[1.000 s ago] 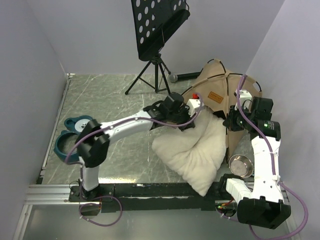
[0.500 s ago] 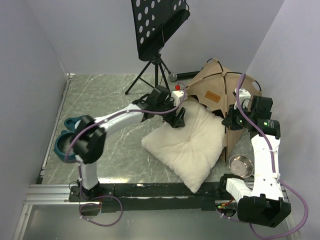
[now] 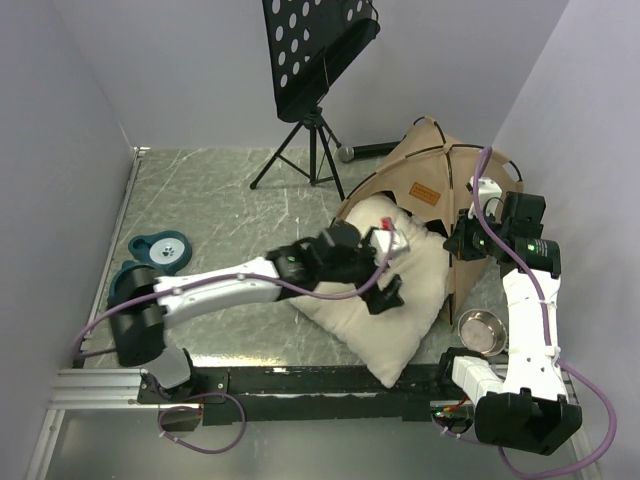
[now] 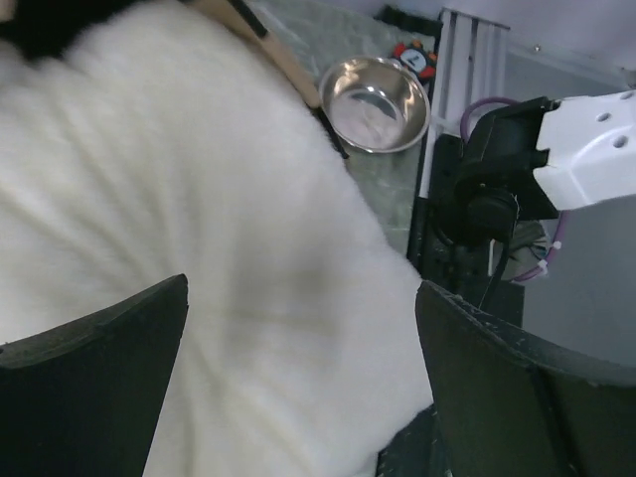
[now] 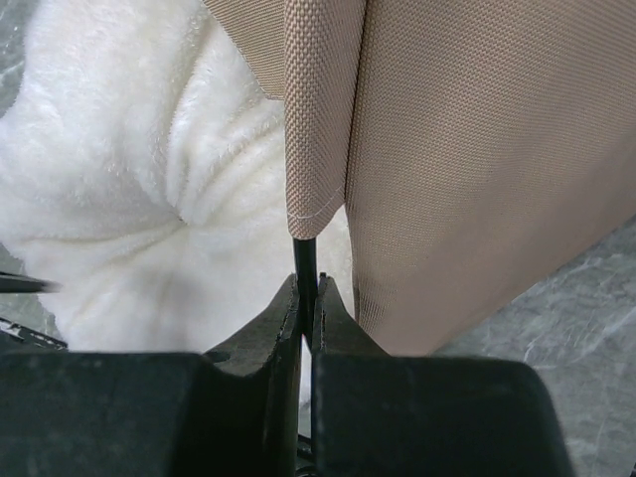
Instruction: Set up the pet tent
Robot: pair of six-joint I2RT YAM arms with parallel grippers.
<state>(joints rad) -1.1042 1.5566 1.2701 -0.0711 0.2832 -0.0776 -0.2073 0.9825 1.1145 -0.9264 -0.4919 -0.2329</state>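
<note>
Tan woven pet tent (image 5: 477,149), far right corner: right gripper (image 5: 308,290) pinches its thin black pole (image 5: 305,253); left gripper (image 4: 298,328) gapes wide, empty, over fluffy cream pillow (image 4: 149,179).

Colour and pattern findings, from my own cameras and the top view:

- Pet tent (image 3: 425,165): tan-brown. Close up, the fabric shows a fine, even woven grain, and the hem stitching is a paler, whitish colour.
- Its pole (image 5: 304,260): black.
- Its label patch (image 3: 427,193): deeper orange-brown with a dark marking, too small to read.
- Pillow (image 3: 400,315): cream-white plush, no pattern.
- My left fingers (image 4: 94,383) and right fingers (image 5: 268,338): matte black.
- My left arm (image 3: 230,285) and right arm (image 3: 530,310): white shells with black joints.
- Cable (image 3: 484,170): purple.
- Bowl (image 3: 481,330): bright silver.
- Table (image 3: 220,200): grey-green marbling with pale veins.
- Music stand (image 3: 315,50): black, with rows of round holes.
- Dishes (image 3: 160,247): teal-blue.
</note>
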